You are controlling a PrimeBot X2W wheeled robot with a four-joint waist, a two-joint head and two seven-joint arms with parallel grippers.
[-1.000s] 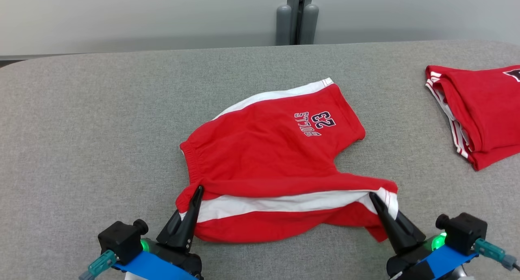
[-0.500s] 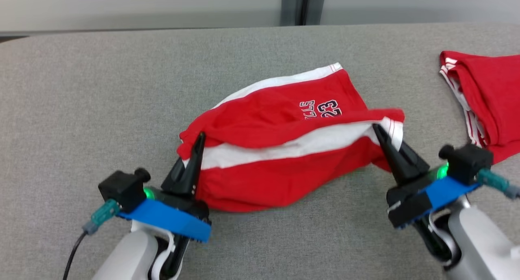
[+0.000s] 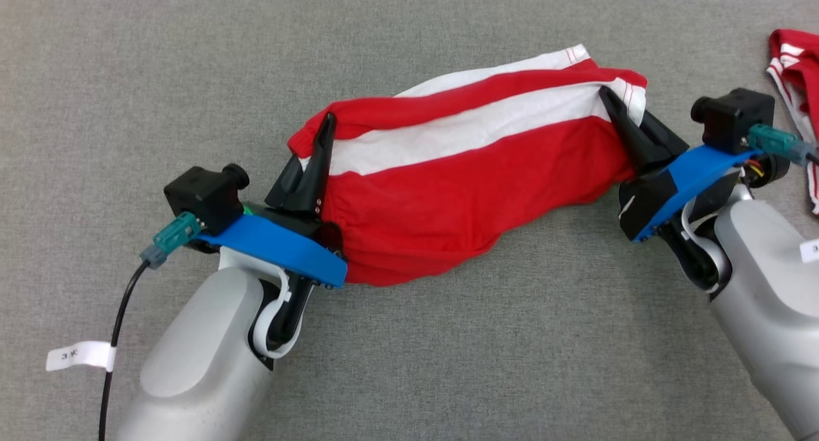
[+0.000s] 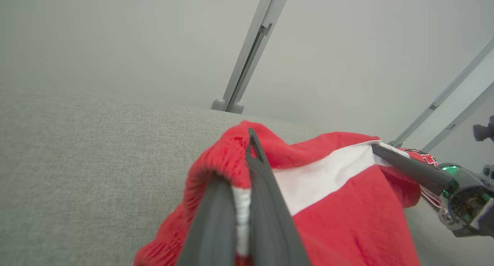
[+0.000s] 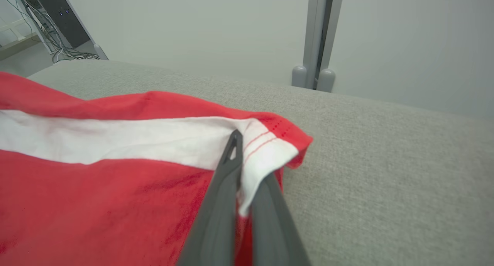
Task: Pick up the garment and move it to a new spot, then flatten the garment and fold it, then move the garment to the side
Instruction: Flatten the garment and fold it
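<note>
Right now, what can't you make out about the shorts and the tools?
Head view: the shorts cover their own lower layer.
Head view: a second red garment is cut off by the right edge.
Left wrist view: one fingertip of the left tool is buried under red cloth.
Right wrist view: the shorts run off the left edge.

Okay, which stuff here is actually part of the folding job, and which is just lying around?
Part of the job:
- red shorts
- left claw and right claw, both shut on the shorts

Just lying about:
- second red garment, far right on the table
</note>
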